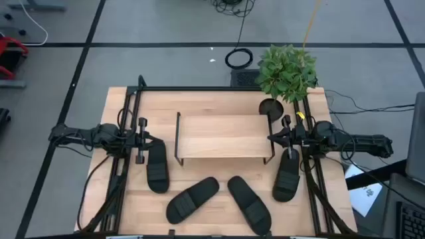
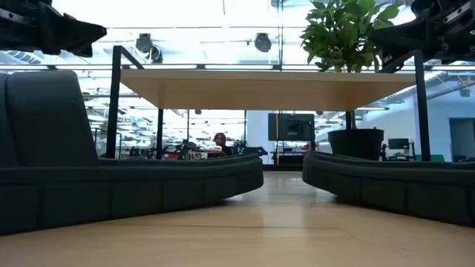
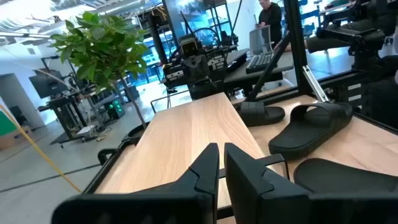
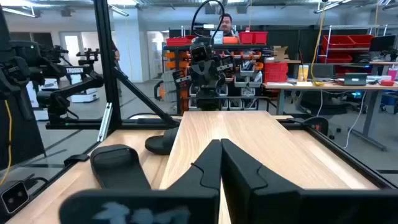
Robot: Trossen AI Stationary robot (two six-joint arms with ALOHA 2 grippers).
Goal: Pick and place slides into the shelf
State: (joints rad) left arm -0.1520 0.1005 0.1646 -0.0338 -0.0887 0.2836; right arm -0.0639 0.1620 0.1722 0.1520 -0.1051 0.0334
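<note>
High view gives me the whole layout: the shelf stands mid-table with nothing on its top board, and all four slides lie on the table around its front; one slide sits off the shelf's left end, one off its right end, and two more lie angled between them nearer the front edge. My left gripper hangs over the left slide's far end, my right gripper over the right slide's far end beside the potted plant; from above I cannot judge the fingers. The wrist views settle that: the left fingers show only a thin slit between them, holding nothing; the right fingers are pressed together, also empty. Low view alone shows two slides looming close, the shelf board above.
</note>
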